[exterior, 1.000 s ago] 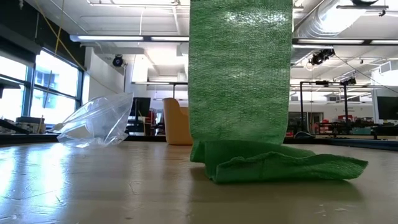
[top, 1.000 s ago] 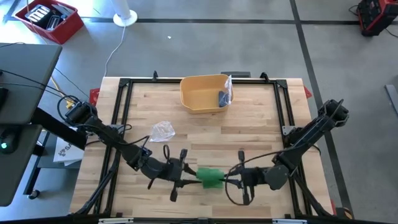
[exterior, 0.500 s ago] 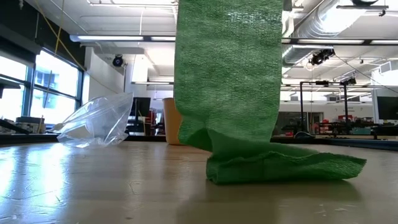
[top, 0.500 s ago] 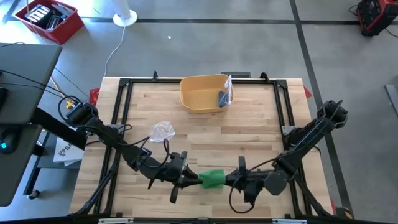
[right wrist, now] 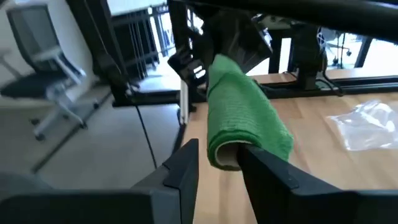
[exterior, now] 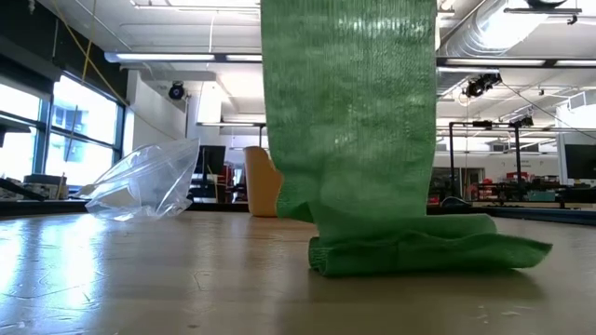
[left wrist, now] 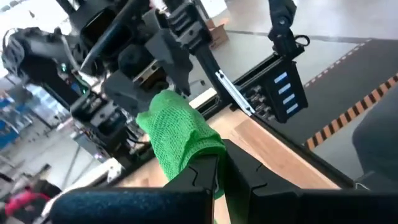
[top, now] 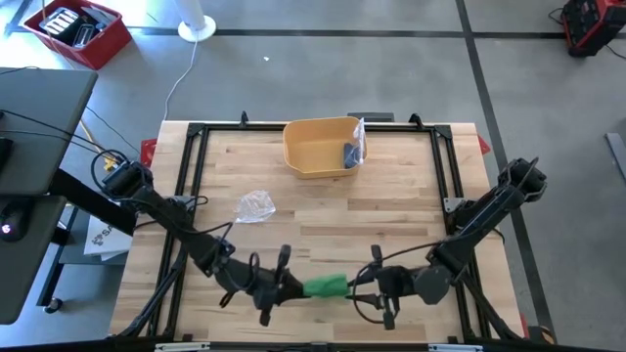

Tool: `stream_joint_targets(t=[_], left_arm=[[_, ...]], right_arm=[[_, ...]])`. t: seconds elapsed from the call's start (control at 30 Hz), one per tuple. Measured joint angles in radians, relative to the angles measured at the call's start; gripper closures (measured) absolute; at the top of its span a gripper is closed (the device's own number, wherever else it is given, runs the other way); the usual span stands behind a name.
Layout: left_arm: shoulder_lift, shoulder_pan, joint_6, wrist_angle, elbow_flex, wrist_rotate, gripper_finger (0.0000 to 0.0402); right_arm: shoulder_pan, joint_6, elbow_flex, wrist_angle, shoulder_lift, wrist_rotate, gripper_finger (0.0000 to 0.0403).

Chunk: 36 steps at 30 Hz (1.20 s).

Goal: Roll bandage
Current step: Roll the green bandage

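Looks like we're in a robotics lab: wooden counter (top: 323, 210) in a black metal frame (top: 196, 132), grey concrete floor with tape lines (top: 476, 54), exposed ceiling ducts (exterior: 484, 33), big windows (exterior: 56, 121), and an office chair (right wrist: 43, 74) nearby.

Bandage cut off, bin contents unclear

In the low view the green bandage (exterior: 349, 140) runs off the top edge, so neither gripper shows there. From above, the dark item inside the yellow bin (top: 318, 147) is too small to identify.
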Motion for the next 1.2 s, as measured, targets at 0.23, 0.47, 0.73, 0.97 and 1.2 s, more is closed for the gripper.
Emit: stream_joint_targets(t=[0.23,0.47,0.73,0.97,1.2], left_arm=[[-0.002,-0.011,-0.104,0.007,0.000,-0.040,0.0393],[0.000,0.012,-0.465,0.042,0.000,-0.009,0.0352],[0.001,0.053,-0.906,0.051,0.000,-0.061,0.0312],[0.000,0.052,-0.710,0.054,0.000,-0.156,0.0385],[0.002,0.060,-0.597,-0.030,0.001,-0.335,0.0395]], right_arm=[[-0.031,-0.080,0.000,0.038,0.012,-0.041,0.0316],[-0.005,-0.538,0.001,0.071,0.058,-0.027,0.0396],[0.056,-1.213,0.002,0.046,0.089,0.218,0.0385],[0.060,-0.862,0.002,0.045,0.088,0.275,0.0372],[0.074,-0.446,0.003,-0.096,0.087,0.298,0.0287]])
